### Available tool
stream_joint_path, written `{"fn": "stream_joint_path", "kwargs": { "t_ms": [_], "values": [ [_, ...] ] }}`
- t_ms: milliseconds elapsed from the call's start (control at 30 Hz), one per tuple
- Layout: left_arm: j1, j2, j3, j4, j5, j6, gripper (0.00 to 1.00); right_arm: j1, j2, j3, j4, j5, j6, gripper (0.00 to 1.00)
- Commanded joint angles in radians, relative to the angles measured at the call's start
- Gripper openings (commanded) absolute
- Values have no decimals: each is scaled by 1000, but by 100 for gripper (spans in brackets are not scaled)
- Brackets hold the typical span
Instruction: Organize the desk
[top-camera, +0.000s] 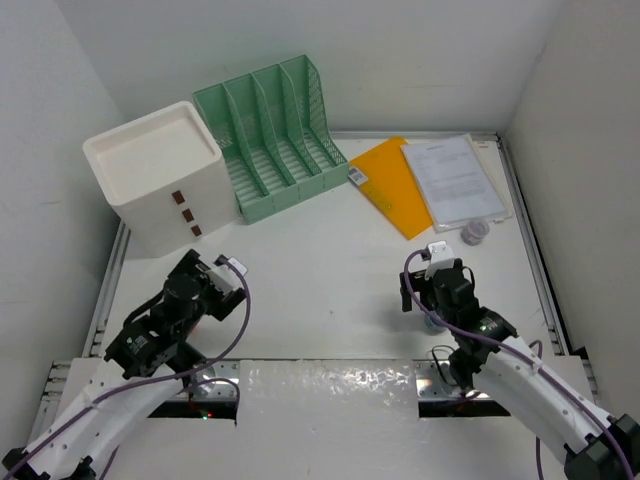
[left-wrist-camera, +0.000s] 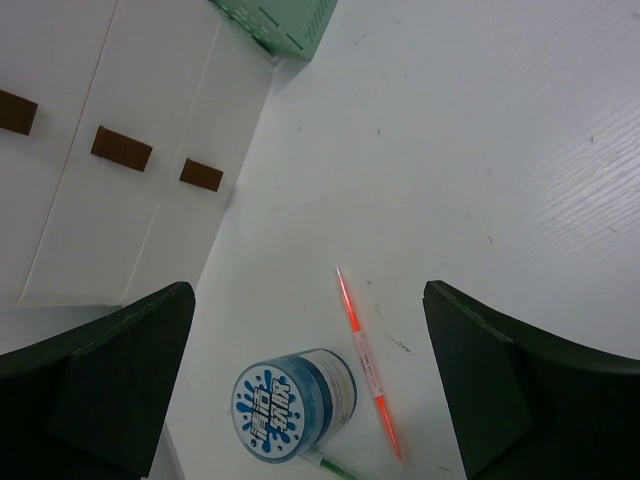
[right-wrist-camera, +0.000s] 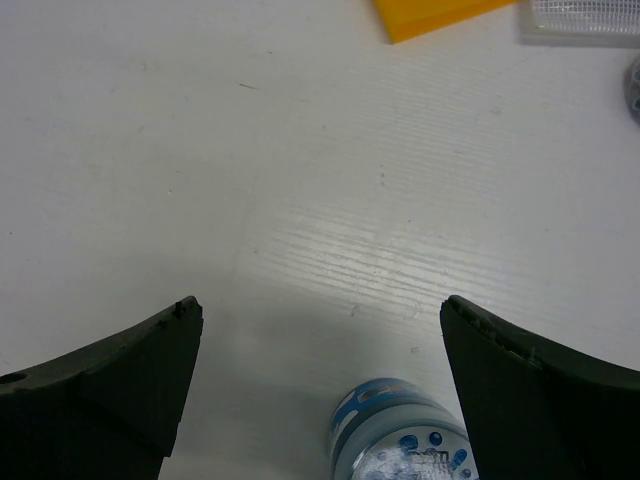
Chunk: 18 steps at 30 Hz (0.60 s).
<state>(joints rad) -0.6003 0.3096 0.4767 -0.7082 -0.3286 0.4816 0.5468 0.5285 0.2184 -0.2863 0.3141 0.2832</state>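
White desk (top-camera: 330, 290) is lying where? (observer)
Spreading beneath both arms. My left gripper (left-wrist-camera: 310, 340) is hanging wide apart, grasping nothing, over a blue-lidded jar (left-wrist-camera: 295, 402) and orange pen (left-wrist-camera: 368, 365); my right gripper (right-wrist-camera: 320, 340) is gaping above another jar (right-wrist-camera: 400, 440). (operator)

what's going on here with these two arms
Two robot arms are set to tidy the desk. The left gripper and the right gripper are both open and hold nothing. The left one hangs over a blue-lidded tub and an orange pen near the white drawer box; the right one hangs over a blue jar. The green file rack, orange folder and papers lie at the far side.
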Motion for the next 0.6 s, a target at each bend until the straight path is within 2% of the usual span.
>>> {"fn": "stream_joint_path", "kwargs": {
  "t_ms": [0, 100, 200, 300, 333, 367, 400, 467, 500, 567],
  "values": [
    [10, 8, 26, 45, -39, -37, 98, 5, -13, 9, 24, -7, -4, 99],
    [10, 28, 100, 30, -9, -11, 98, 5, -28, 16, 56, -55, -1, 99],
    [10, 121, 250, -65, 118, 38, 98, 5, -25, 45, 110, -127, -12, 99],
    [10, 268, 472, -115, 116, 19, 99, 5, 33, 117, 177, -246, -36, 99],
    [11, 304, 610, -122, 102, 8, 99, 5, 86, 142, 215, -274, -35, 99],
    [10, 383, 749, -120, 59, -9, 99, 7, 159, 200, 251, -305, -35, 99],
    [10, 425, 814, -113, 21, -17, 100, 5, 160, 235, 263, -311, -38, 99],
    [11, 549, 945, -83, -117, -23, 99, 10, 304, 363, 280, -357, -39, 99],
    [10, 593, 1067, -77, -166, -23, 100, 24, 358, 410, 307, -369, -39, 99],
    [11, 710, 1183, -77, -281, -3, 100, 91, 516, 560, 318, -344, -53, 96]
  ]
}}
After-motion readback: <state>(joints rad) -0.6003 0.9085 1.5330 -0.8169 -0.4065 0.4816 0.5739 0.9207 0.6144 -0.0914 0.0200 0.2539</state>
